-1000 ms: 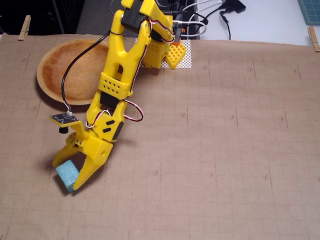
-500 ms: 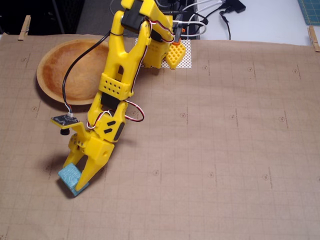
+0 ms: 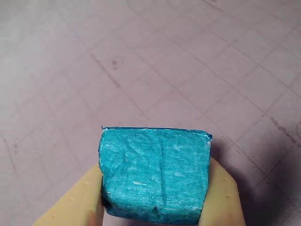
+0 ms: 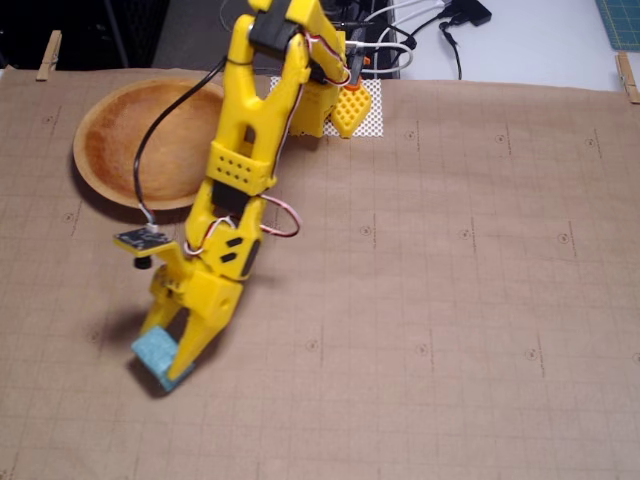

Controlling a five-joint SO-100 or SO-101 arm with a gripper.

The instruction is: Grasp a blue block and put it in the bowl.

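Note:
The blue block (image 3: pixel 155 174) is a small teal foam cuboid held between my yellow gripper's two fingers (image 3: pixel 77 202); the gripper (image 3: pixel 153 214) is shut on it. In the fixed view the gripper (image 4: pixel 168 356) holds the block (image 4: pixel 155 352) at the paper mat near the lower left, just at or slightly above the surface. The wooden bowl (image 4: pixel 110 140) lies at the upper left, partly hidden by the arm, well behind the gripper. The bowl is out of the wrist view.
A brown gridded paper mat (image 4: pixel 450 300) covers the table, held by wooden clips (image 4: pixel 48 55) at the back corners. The arm's base (image 4: pixel 340 105) and cables sit at the back centre, beside a white perforated plate (image 4: pixel 370 120).

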